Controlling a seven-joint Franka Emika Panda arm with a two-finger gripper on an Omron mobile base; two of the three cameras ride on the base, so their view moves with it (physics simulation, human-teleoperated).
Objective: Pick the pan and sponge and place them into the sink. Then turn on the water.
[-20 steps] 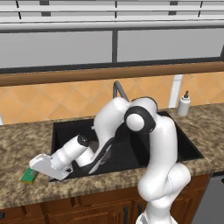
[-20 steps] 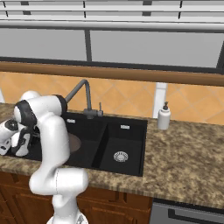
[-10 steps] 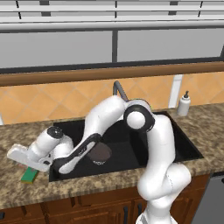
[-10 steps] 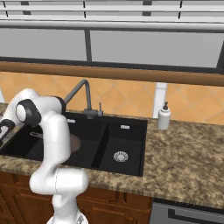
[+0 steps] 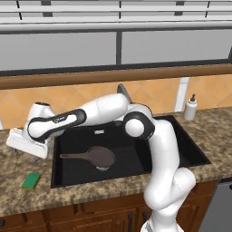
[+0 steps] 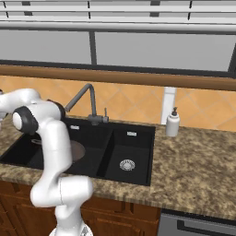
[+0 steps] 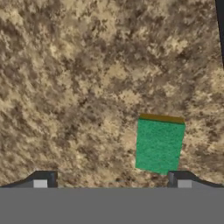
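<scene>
The dark brown pan (image 5: 99,156) lies in the wide basin of the black sink (image 5: 194,147), its handle pointing left. The green sponge (image 5: 31,181) rests flat on the counter left of the sink. My gripper (image 5: 20,148) hangs above the counter, higher than the sponge and a little behind it. In the hand view the open gripper (image 7: 113,181) looks straight down at the sponge (image 7: 158,145), which lies just beyond the right fingertip (image 7: 181,179), with nothing between the jaws. No water is in view at the faucet (image 6: 87,99).
A white soap bottle (image 5: 190,108) stands on the counter at the back right of the sink. The speckled granite counter (image 7: 78,87) spreads under the hand. The sink's edge (image 7: 221,26) cuts the hand view's top right corner. The backsplash wall runs behind.
The arm has swung left out of the sink and the hand has risen over the counter above the sponge. The pan stays in the basin. The gripper stays open.
</scene>
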